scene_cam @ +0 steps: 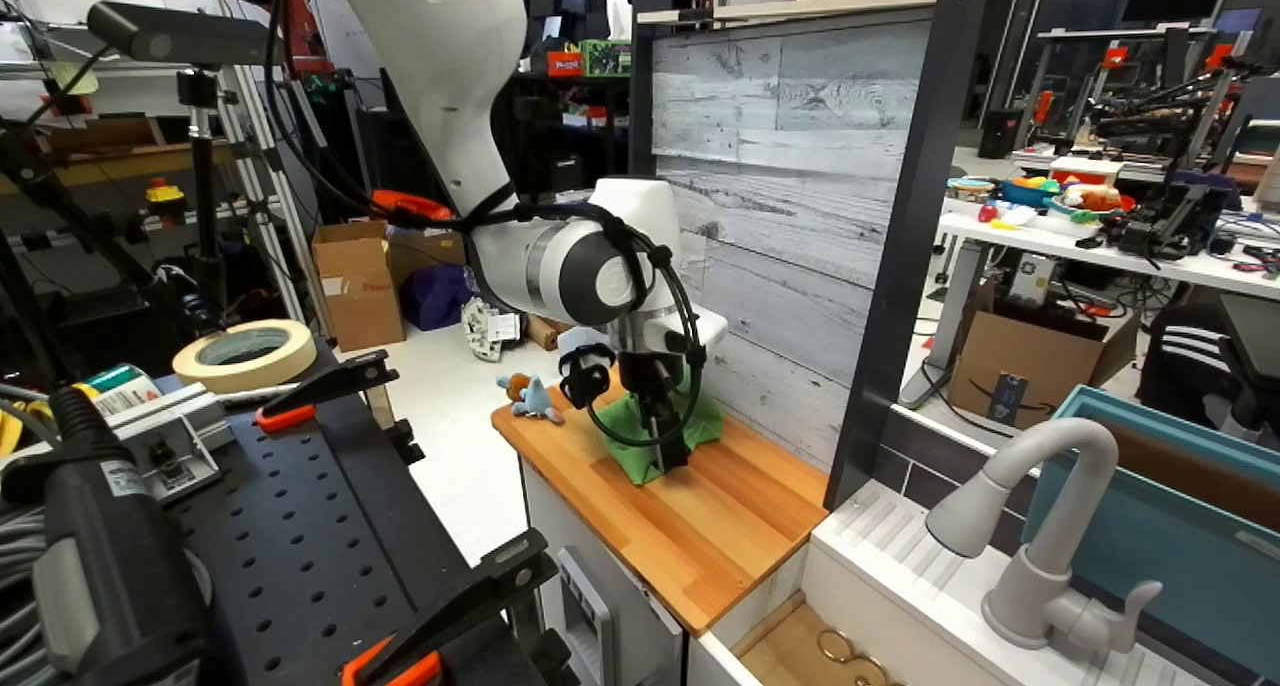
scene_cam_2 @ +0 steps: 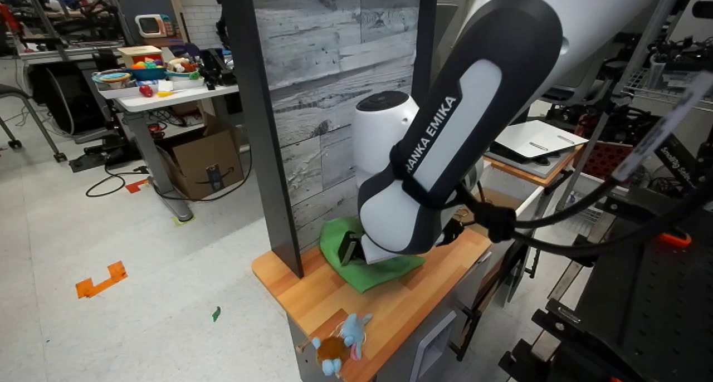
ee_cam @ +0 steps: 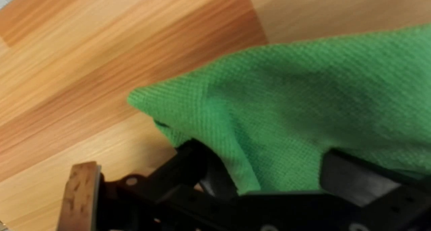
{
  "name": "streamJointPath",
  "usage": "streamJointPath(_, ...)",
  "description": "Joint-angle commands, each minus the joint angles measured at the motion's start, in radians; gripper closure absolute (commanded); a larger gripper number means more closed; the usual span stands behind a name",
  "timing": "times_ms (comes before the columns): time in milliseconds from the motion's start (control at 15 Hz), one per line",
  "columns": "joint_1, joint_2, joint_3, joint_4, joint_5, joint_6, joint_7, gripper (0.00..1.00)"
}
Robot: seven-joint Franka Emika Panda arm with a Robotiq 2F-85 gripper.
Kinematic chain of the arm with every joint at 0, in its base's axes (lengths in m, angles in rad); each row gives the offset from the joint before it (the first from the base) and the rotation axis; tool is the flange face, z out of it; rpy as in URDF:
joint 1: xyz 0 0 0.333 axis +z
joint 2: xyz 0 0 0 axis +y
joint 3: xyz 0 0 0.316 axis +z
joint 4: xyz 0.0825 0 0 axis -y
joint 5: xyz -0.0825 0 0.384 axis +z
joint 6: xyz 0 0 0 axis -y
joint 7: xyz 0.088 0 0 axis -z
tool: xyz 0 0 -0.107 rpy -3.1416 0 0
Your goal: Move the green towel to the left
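Robot arm [scene_cam_2: 479,98], white with dark joints, reaches down from the top in both exterior views, its wrist low. Beside it rises an upright panel [scene_cam: 790,196] of weathered grey boards, framed by dark posts. In an exterior view, a black worktop [scene_cam: 325,541] dotted with holes fills the lower left. Across a gap from it is a wooden bench [scene_cam: 730,536] in orange-brown strips, with the panel along one of its long sides. Past one end of the bench are a teal bin [scene_cam: 1150,536] and, just in front of it, a grey faucet [scene_cam: 1065,526].

A green towel [ee_cam: 303,96] lies rumpled on the bench, beneath the wrist and near the foot of the panel, toward the end away from the faucet. Whether it touches the panel is hard to tell. In the wrist view, one corner of it points left over bare wood.

The black tool [ee_cam: 269,165] is down at the towel. Its fingers [ee_cam: 357,185] stand well apart, with folds of green cloth in the space between them.

A roll of tan tape [scene_cam: 240,376] lies at the far end of the worktop. Small plush toys [scene_cam_2: 334,348], blue and brown, rest at a corner of the bench, apart from the towel.
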Motion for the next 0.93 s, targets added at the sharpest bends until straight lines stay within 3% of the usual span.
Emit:
streamJointPath(0,0.051,0.055,0.001,0.058,-0.005,-0.003,0.030,0.00)
streamJointPath(467,0.113,-0.001,-0.012,0.006,0.002,0.012,0.085,0.00)
streamJointPath(867,0.119,-0.193,-0.009,-0.225,0.002,0.068,0.114,0.00)
